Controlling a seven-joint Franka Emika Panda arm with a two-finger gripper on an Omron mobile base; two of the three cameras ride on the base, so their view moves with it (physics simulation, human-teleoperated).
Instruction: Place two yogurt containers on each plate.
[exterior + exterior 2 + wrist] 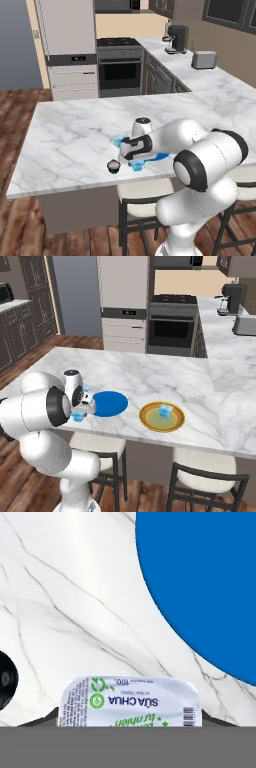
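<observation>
Yogurt cup (130, 702), foil-lidded, on the marble counter (60, 602) just beside the blue plate (200, 587). Likely light, thin-walled, easily crushed; best pinched gently across the sides. Gripper (130, 724) straddling it; clamped or not, cannot tell.

- Blue plate (161, 157): mostly hidden behind the arm in the left base view; cut by the top and right edges in the hand view.
- Yogurt cup (130, 702) beside the blue plate: lower part cut off; finger contact cannot be told.
- Dark cup (6, 679): cut by the left edge.
- Gripper (131, 161): fingertips hidden.
</observation>
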